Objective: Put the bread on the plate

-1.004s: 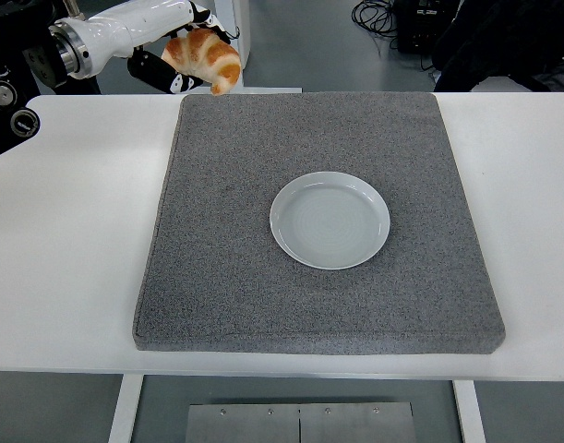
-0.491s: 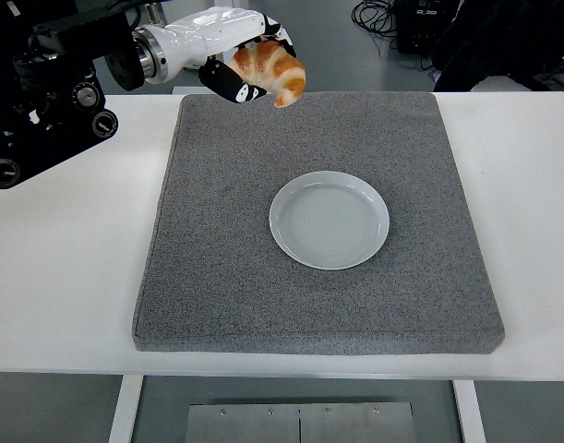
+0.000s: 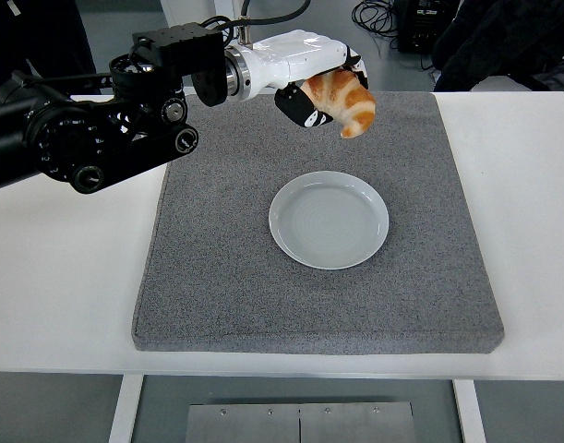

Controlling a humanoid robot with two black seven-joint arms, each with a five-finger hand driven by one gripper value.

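Head view: bread (image 3: 342, 100) held in left hand (image 3: 311, 92), fingers closed round it, carried above grey mat (image 3: 217, 258), short of plate (image 3: 329, 220). Right hand not seen. Advice: bread to be brought over plate centre, lowered till touching, then released. Croissant curved, flaky, golden; plate smooth, glossy, shallow-rimmed; mat coarse, on white worktop (image 3: 69, 277).

croissant (image 3: 342, 100): golden-brown, curved, held aloft above mat | plate (image 3: 330, 220): pale grey, round, empty, on mat

A rough grey felt-like mat (image 3: 235, 277) is laid on the smooth matt white counter (image 3: 69, 277). The plate (image 3: 330, 220) looks glazed and glossy; the croissant (image 3: 344, 100) has a shiny crust.
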